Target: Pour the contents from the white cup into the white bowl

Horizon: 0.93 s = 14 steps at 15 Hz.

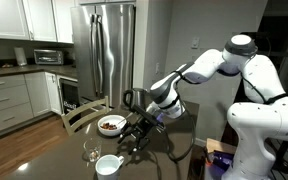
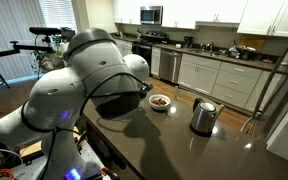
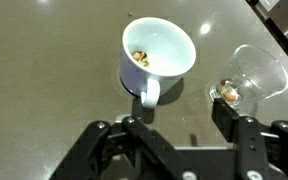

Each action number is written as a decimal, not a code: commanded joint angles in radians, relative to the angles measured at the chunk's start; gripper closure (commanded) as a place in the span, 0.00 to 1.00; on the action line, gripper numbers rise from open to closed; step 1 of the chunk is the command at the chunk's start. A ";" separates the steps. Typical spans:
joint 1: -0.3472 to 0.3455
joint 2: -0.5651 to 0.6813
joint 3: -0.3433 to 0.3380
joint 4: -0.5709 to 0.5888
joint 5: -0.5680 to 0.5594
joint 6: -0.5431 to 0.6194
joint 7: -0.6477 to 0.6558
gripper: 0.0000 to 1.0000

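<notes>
Here my tool (image 3: pixel 169 128) hangs empty, jaws apart, near the cup (image 3: pixel 156 52); its handle (image 3: pixel 149 95) faces me, probably for easy gripping.

White cup (image 1: pixel 107 164) contents were too small to be told in an exterior view, cup was hidden behind the arm (image 2: pixel 84 80) in an exterior view, gripper (image 3: pixel 179 132) was cut off by the wrist view's lower edge.

Cup (image 3: pixel 156 55) looks like glossy white ceramic, the glass (image 3: pixel 254 75) next to it is clear, tabletop (image 3: pixel 44 60) is dark and pretty shiny. Kettle (image 2: pixel 203 116) is brushed steel.
</notes>
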 commanded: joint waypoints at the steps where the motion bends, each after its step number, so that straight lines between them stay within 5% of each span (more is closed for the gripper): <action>1: -0.009 0.202 0.056 -0.012 0.052 -0.012 0.044 0.29; 7: -0.062 0.362 0.113 -0.004 0.046 -0.057 0.030 0.31; 14: -0.205 0.479 0.255 0.010 0.038 -0.130 -0.001 0.27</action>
